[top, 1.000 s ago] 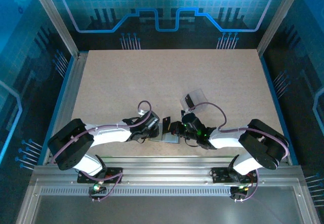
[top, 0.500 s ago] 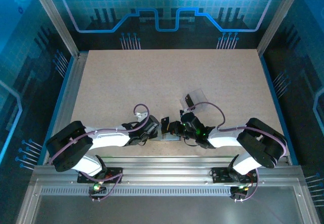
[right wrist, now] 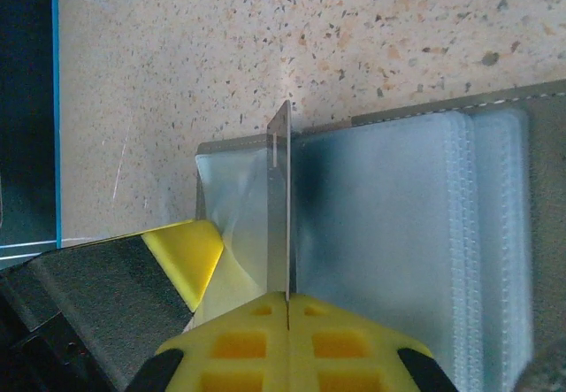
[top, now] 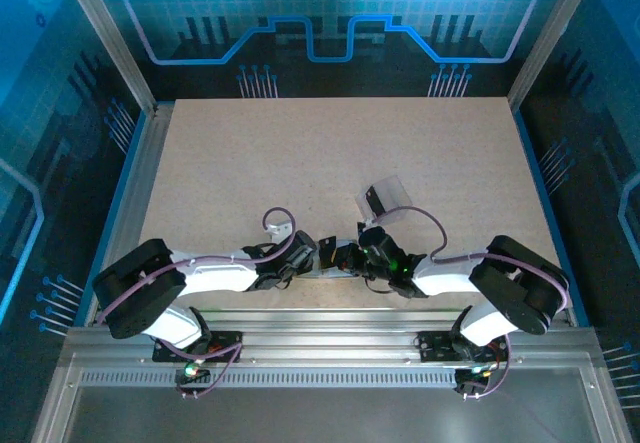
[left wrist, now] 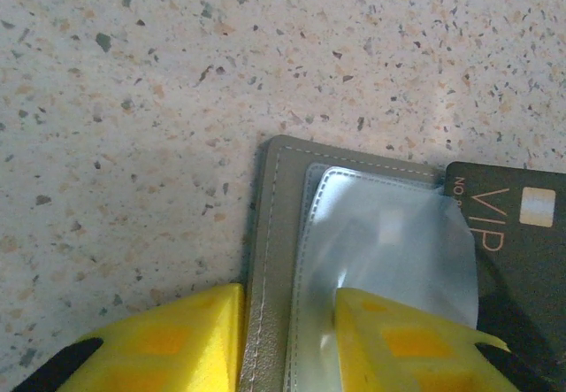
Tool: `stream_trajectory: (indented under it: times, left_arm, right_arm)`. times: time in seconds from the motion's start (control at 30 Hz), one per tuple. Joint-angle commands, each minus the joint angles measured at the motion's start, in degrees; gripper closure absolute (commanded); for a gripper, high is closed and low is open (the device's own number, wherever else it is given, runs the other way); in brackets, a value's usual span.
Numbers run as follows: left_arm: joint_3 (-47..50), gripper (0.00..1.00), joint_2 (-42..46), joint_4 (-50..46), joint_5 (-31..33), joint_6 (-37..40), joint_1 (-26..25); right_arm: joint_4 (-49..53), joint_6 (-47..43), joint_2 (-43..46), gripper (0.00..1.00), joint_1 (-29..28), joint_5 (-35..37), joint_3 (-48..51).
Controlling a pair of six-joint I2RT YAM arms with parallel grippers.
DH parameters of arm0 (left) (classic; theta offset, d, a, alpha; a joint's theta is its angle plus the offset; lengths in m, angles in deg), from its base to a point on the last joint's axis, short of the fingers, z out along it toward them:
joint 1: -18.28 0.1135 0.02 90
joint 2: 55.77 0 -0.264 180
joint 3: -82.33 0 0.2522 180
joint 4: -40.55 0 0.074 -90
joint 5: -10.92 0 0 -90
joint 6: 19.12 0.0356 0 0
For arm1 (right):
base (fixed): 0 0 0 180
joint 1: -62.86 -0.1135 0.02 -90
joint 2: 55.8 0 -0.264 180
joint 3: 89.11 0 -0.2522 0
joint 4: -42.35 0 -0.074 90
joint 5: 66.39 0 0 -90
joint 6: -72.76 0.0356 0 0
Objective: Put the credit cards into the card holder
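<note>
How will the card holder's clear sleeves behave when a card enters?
Probably floppy: the clear sleeves look thin and wrinkled near the card held by the right tool. The flat card holder may slide on the smooth table.

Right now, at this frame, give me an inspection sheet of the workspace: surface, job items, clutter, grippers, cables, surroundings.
Surface: speckled beige table, no spills seen.
Job's things: grey card holder lies open and flat with its clear sleeves up; the black VIP card meets a sleeve's edge.
Clutter: clear plastic box beyond the right arm, apart from the holder, something dark inside.
Grippers: left gripper part open, fingers straddling the holder's edge; right gripper shut on the black VIP card.
Cables: purple cables loop over both arms, off the job's things.
Surroundings: blue-lit enclosure walls and metal frame posts.
</note>
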Motion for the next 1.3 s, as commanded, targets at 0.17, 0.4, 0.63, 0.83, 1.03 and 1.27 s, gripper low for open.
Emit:
stream_trajectory:
  times: [0.17, 0.4, 0.63, 0.83, 1.03, 1.27]
  left_arm:
    - [2.9, 0.67, -8.2, -2.0, -17.6, -0.8, -3.5]
    - [2.9, 0.65, -8.0, -1.8, -17.8, -0.5, -3.6]
    - [3.1, 0.58, -6.2, -2.3, -17.9, 0.0, -3.6]
    - [3.3, 0.58, -5.2, -2.4, -18.4, 0.1, -3.8]
    - [3.2, 0.58, -5.7, -2.0, -18.2, -0.1, -4.3]
    - [2.9, 0.58, -6.0, -2.0, -18.1, -0.3, -4.7]
  right_arm:
    - [1.7, 1.0, 0.9, 1.00, -1.0, -2.0, 0.6]
    - [6.0, 1.5, 2.5, 1.00, -2.1, -2.2, 0.1]
    - [8.7, 1.7, 1.9, 1.00, -2.5, -0.9, 0.3]
    - [7.5, 2.3, -0.9, 1.00, -2.9, -1.0, -0.7]
    - [6.5, 2.6, -3.8, 1.00, -3.9, -1.0, -2.4]
    - [6.7, 2.5, -6.2, 1.00, -5.3, -0.7, -4.6]
